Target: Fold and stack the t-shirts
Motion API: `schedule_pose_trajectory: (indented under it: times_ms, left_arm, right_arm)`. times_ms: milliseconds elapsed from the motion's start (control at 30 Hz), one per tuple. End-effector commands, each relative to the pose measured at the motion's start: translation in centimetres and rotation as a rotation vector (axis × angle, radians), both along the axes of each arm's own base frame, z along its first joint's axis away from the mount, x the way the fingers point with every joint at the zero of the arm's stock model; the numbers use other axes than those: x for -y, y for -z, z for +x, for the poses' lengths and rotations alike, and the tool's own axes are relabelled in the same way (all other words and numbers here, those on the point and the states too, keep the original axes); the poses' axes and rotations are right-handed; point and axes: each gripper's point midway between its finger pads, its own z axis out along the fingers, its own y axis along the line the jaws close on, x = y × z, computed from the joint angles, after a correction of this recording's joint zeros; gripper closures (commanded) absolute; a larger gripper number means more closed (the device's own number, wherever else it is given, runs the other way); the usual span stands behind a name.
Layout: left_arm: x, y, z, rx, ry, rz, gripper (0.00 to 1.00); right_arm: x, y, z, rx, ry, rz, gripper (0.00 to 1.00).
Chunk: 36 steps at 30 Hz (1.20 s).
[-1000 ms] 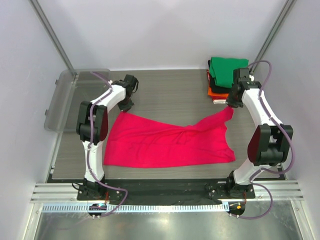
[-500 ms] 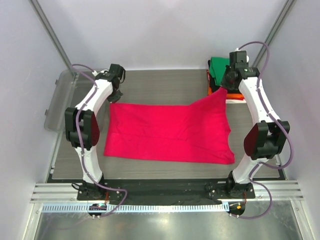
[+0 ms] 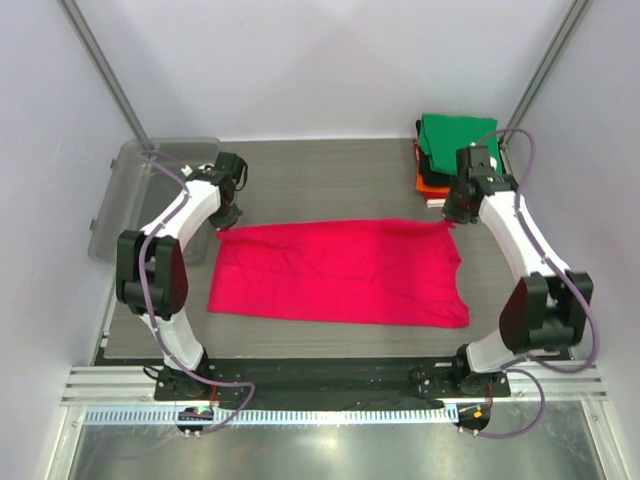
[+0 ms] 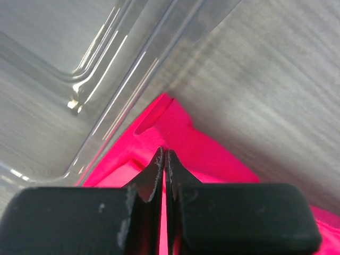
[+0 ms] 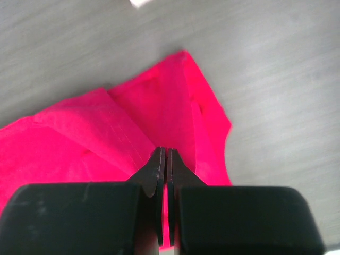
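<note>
Grey wood-grain table is your work surface, and the crimson-pink tee is spread across the middle of it, mostly flat and stretched side to side. Your left gripper is clamped tight on the tee's far left corner. Your right gripper is pinched down on the far right corner, so the far edge runs pretty much straight between them. Both wrist views back that up: fingers pressed together with pink cloth caught in them. The near edge just lies loose on the table. In the far right corner, a bit beyond your right gripper, sits the folded pile. It has the green tee on top, with the black tee and orange tee peeking out underneath. The clear plastic tub sits at the far left, just beside your left gripper.
</note>
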Motion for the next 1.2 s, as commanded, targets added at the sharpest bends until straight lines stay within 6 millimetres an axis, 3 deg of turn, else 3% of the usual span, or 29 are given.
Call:
schedule_pose_trajectory:
  times_ms: [0,33,233,433,567,833,1133,1167]
  left_arm:
    - [-0.2,-2.2,-0.1,0.109,-0.018,-0.02,1.0]
    - [-0.3,-2.0,-0.4,0.108,-0.018,-0.018,1.0]
    - [-1.0,-1.5,-2.6,0.118,-0.026,-0.007,1.0]
    - [-1.6,-0.2,-5.2,0.105,-0.032,-0.001,1.0]
    - [-1.9,0.2,-6.6,0.11,-0.033,-0.003,1.0]
    - [-1.9,1.4,-8.5,0.11,-0.026,-0.022,1.0]
    - [-1.9,3.0,-10.0,0.089,-0.026,-0.021,0.98]
    - [-1.9,3.1,-10.2,0.09,-0.026,-0.02,0.96]
  right_arm:
    - [0.0,-3.4,-2.3,0.144,0.06,0.038,0.99]
    - [0.1,-2.0,-3.6,0.118,0.081,0.043,0.99]
    - [0.4,0.2,-8.3,0.121,0.216,0.1,0.99]
    - [0.7,3.4,-11.7,0.088,0.336,0.153,0.99]
    - [1.6,4.0,-13.2,0.1,0.409,0.151,0.99]
    - [3.4,2.4,-15.4,0.18,0.513,0.116,0.99]
    - [2.2,4.2,-17.3,0.18,0.595,0.231,0.98]
    - [2.1,4.8,-17.6,0.177,0.619,0.248,0.91]
